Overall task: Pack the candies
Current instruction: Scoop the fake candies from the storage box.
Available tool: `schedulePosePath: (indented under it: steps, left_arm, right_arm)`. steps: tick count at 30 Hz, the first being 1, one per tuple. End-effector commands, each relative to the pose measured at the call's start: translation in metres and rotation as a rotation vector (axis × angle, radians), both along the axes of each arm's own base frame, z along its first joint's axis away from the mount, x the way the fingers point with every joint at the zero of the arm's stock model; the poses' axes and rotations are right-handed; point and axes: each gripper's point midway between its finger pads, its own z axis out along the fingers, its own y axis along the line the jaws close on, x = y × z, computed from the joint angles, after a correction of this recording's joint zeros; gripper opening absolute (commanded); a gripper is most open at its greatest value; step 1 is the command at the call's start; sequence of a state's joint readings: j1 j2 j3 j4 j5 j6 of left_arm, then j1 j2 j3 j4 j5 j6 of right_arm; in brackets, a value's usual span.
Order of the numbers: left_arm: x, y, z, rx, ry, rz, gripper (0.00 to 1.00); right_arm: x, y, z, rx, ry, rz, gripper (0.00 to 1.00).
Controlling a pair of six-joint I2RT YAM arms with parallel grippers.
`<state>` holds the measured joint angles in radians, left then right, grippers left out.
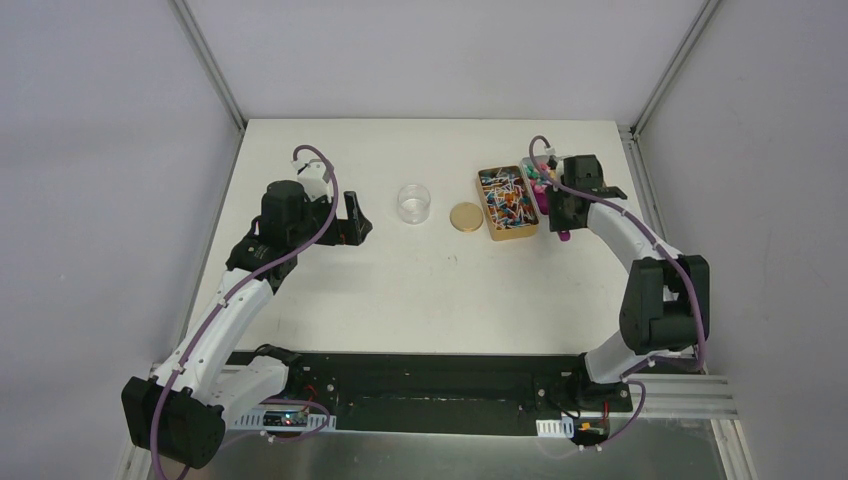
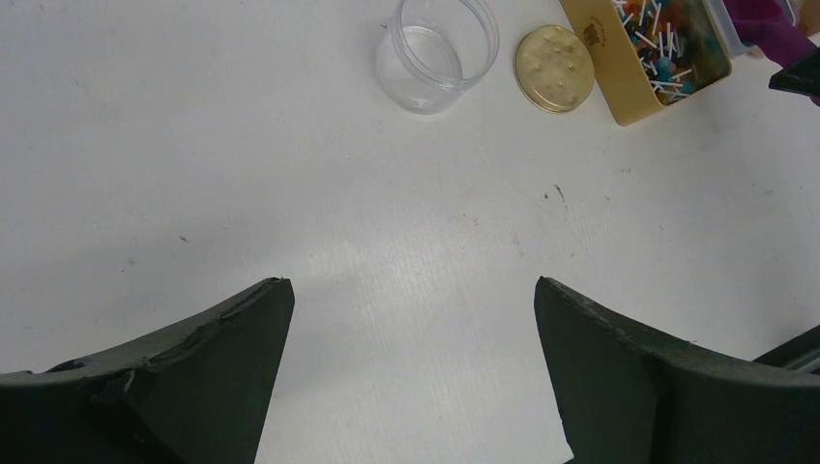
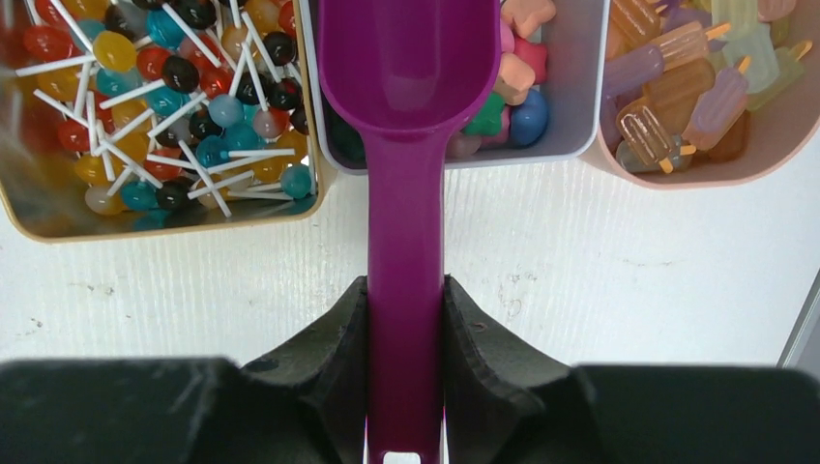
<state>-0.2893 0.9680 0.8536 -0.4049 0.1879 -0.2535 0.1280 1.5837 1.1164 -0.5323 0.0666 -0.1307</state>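
My right gripper [image 3: 406,290] is shut on the handle of the purple scoop [image 3: 406,145]. The scoop's bowl lies over a white tub [image 3: 583,97] at the table's far right. The candies [image 3: 522,72], small pink, green and blue pieces, show in that tub beside the bowl; the rest are hidden under it. In the top view the right gripper [image 1: 560,205] sits just right of the gold tin. My left gripper [image 1: 352,218] is open and empty above bare table, left of the clear jar [image 1: 413,203]; its jaws stand wide apart in the left wrist view [image 2: 414,290].
A gold tin [image 3: 19,217] of lollipops stands left of the white tub, and a pink tub [image 3: 638,172] of popsicle sweets stands right of it. The clear jar [image 2: 437,53] is uncapped, with its round gold lid [image 2: 554,68] lying flat beside it. The table's right edge is close.
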Motion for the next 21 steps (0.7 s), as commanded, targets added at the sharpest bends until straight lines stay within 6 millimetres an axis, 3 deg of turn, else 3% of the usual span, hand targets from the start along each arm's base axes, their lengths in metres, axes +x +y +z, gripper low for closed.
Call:
schedulePosePath:
  steps: [1,7,16,21]
  left_arm:
    - [-0.003,-0.003,0.007,-0.002,-0.031,-0.016,0.99]
    - [-0.005,-0.003,0.007,-0.001,-0.035,-0.015,0.99]
    - [-0.004,0.000,0.010,0.003,-0.047,-0.001,0.99]
    - [-0.005,0.001,0.012,0.004,-0.053,0.004,0.99]
  right_arm:
    - [-0.016,0.004,0.008,0.033,0.004,-0.010,0.00]
    - [-0.021,0.003,0.016,0.033,-0.014,-0.017,0.00]
    - [-0.002,0.003,0.067,0.025,-0.162,0.017,0.00]
    - [-0.008,0.006,0.071,0.042,-0.190,0.036,0.00]
